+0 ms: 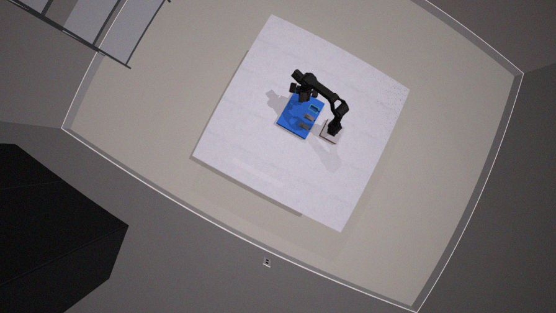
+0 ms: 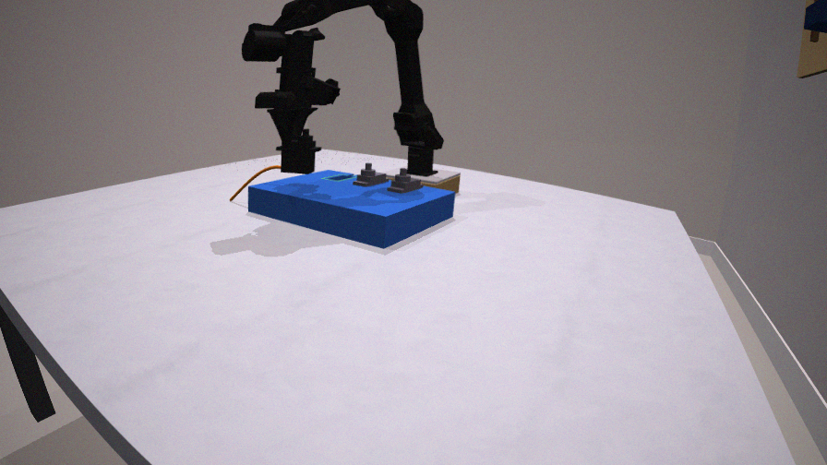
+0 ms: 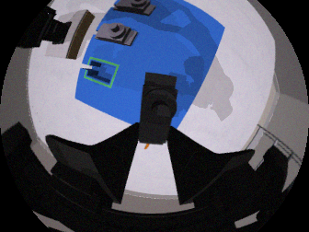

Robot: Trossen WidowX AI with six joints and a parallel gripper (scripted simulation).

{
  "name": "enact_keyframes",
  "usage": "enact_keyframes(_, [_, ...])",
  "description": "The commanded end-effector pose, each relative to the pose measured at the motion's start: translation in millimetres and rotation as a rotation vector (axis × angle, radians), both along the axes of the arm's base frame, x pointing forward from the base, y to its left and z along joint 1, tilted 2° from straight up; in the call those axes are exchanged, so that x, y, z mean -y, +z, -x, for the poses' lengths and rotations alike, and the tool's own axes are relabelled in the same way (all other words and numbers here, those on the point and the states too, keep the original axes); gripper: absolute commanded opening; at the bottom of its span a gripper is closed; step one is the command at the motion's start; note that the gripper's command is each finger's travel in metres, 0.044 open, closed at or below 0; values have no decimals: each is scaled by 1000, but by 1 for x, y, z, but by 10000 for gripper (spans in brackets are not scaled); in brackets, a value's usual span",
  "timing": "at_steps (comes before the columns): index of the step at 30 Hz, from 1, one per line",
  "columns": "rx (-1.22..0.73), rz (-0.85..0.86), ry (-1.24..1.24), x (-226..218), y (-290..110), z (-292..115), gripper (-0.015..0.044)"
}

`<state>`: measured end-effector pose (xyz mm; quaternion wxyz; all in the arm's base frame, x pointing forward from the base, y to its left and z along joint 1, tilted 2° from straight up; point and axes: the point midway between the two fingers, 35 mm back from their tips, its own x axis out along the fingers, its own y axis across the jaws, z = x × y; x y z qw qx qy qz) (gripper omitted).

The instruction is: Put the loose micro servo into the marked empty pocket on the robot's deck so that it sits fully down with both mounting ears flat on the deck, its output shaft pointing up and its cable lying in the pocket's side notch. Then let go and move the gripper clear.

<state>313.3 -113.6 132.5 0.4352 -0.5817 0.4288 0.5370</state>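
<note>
The loose micro servo [image 2: 298, 160] [image 3: 157, 108] is a dark block, held upright with its shaft on top, a little above the deck's far-left end in the exterior view. My gripper [image 2: 291, 138] [image 3: 154, 128] is shut on it. Its orange cable [image 2: 248, 178] [image 3: 147, 145] hangs down off the deck's end; in the wrist view only a short piece shows below the servo. The blue deck [image 1: 289, 117] [image 2: 323, 222] [image 3: 184, 46] has the marked empty pocket [image 1: 314, 109] [image 2: 340, 176] [image 3: 102, 74], outlined in green, left of the servo in the wrist view. The pocket's notch opens to the left there.
Two grey servos sit on the deck beyond the pocket: a nearer one [image 1: 309, 117] [image 2: 368, 176] [image 3: 116, 34] and a farther one [image 1: 304, 126] [image 2: 403, 182] [image 3: 134, 5]. The arm's base plate [image 1: 326, 136] [image 2: 450, 178] stands beside the deck's pocket side.
</note>
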Motion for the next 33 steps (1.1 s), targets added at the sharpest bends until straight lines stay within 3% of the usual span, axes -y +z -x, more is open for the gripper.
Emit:
enact_keyframes(1, [7,0,-5,-1,3,1,0])
enact_keyframes(13, [5,0,-5,0,1,28,0])
enact_keyframes(26, [5,-3,-11,-27,0,27,0])
enact_keyframes(33, [11,-14,-192,-27,0,27,0])
